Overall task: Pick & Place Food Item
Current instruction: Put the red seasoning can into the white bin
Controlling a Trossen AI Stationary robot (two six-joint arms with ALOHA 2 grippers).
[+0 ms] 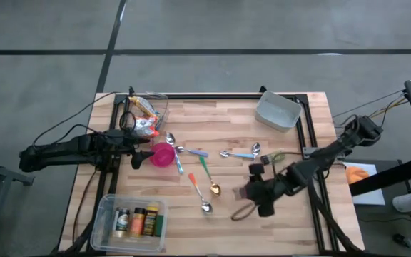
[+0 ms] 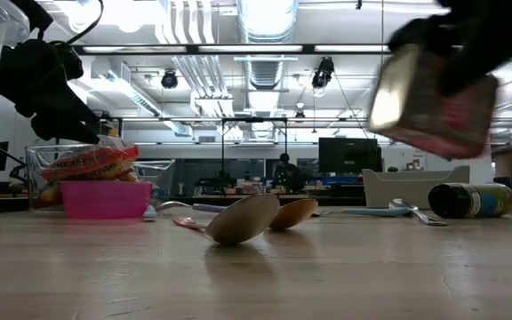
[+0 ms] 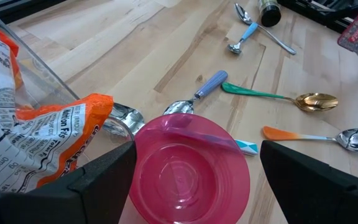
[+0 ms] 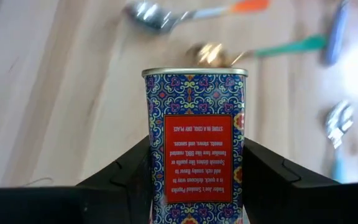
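Observation:
My right gripper is shut on a rectangular tin with a blue patterned wrap and a red label. It hangs above the near right part of the table. In the low view the tin is tilted in the air. My left gripper stands open at the table's left, with a pink bowl just ahead between its fingers; it touches nothing. The bowl rests on its base on the wood. My right gripper pinches the tin's two broad sides between its two fingers. The fingers slant down from the table's right side. The tin's metal-rimmed end sticks out past the fingertips. The tin is lifted clear of the table and tilted.
Several spoons lie mid-table. A clear tub with snack bags stands far left, and a clear tub with spice jars near left. A pale bin sits far right. A dark bottle lies on its side, and a cable loop hangs from my right gripper.

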